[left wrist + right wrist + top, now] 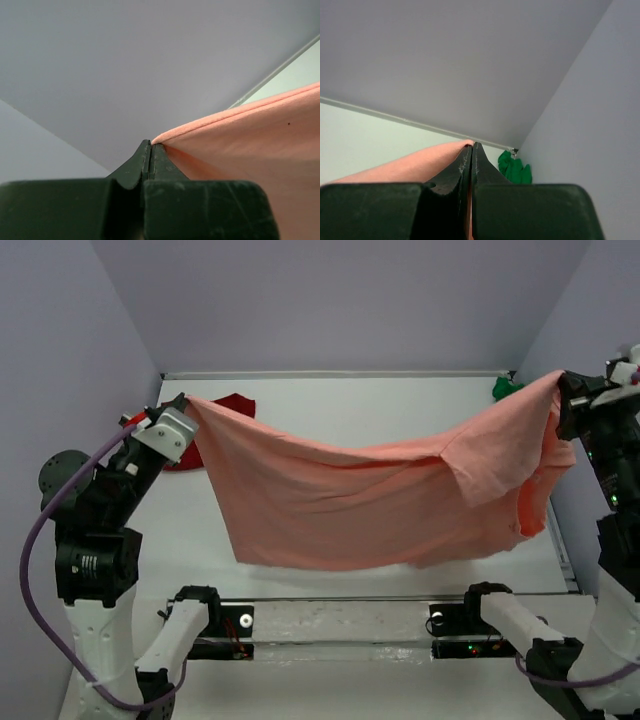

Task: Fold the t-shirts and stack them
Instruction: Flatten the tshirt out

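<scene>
T-shirts, three: salmon-pink (350,510) in left end effector (185,400) and right end effector (560,382), both tight; dark red (236,403); green (505,388).

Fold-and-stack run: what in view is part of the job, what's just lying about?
Job: salmon-pink t-shirt, strung between left gripper and right gripper, both shut on it; dark red t-shirt, far left; green t-shirt, far right corner.
Not the job: table, base rail, purple cable.
</scene>
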Controlling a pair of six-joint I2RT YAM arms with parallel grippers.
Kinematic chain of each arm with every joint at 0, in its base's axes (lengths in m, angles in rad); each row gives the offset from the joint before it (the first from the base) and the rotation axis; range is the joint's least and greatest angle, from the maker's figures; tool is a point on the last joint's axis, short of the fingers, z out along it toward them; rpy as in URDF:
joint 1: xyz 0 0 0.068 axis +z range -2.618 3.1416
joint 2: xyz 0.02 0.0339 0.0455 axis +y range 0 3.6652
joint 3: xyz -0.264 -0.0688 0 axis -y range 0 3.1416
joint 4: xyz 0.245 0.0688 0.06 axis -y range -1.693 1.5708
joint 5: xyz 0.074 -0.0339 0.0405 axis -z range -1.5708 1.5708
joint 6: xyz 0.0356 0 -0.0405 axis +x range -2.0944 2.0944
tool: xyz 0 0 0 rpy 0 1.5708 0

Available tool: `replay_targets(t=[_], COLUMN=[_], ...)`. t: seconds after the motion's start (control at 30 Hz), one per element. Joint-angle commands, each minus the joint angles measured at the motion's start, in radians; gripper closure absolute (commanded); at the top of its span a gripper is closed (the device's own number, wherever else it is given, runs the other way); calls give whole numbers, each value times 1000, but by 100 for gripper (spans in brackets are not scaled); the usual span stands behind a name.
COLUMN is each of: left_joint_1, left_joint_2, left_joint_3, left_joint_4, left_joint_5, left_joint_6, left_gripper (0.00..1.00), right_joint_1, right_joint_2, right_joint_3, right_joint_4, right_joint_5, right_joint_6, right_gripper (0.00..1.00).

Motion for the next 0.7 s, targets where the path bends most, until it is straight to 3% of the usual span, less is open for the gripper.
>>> replay_targets(t=[0.0, 0.13, 0.33, 0.43, 0.67], left_joint_1=[8, 8, 8, 7, 2], left_joint_2=[135, 236, 408, 558, 736], left_joint_3=[42, -59, -175, -140, 68], left_joint_4=[81, 214, 397, 449, 469], left_joint_5=[-7, -31, -116, -159, -223], left_joint_6=[-19, -14, -6, -5, -35], left_gripper=[100, 100, 100, 100, 100], right_joint_1=[-9, -9, -9, -9, -9], right_joint_2=[146, 276, 544, 658, 890], right_joint_3=[-25, -162, -209, -119, 178], right_joint_4=[78, 207, 341, 350, 333], right_joint_5=[62, 97, 114, 119, 167], right_joint_6=[-35, -72, -108, -118, -153], right_gripper=[100, 100, 100, 100, 100])
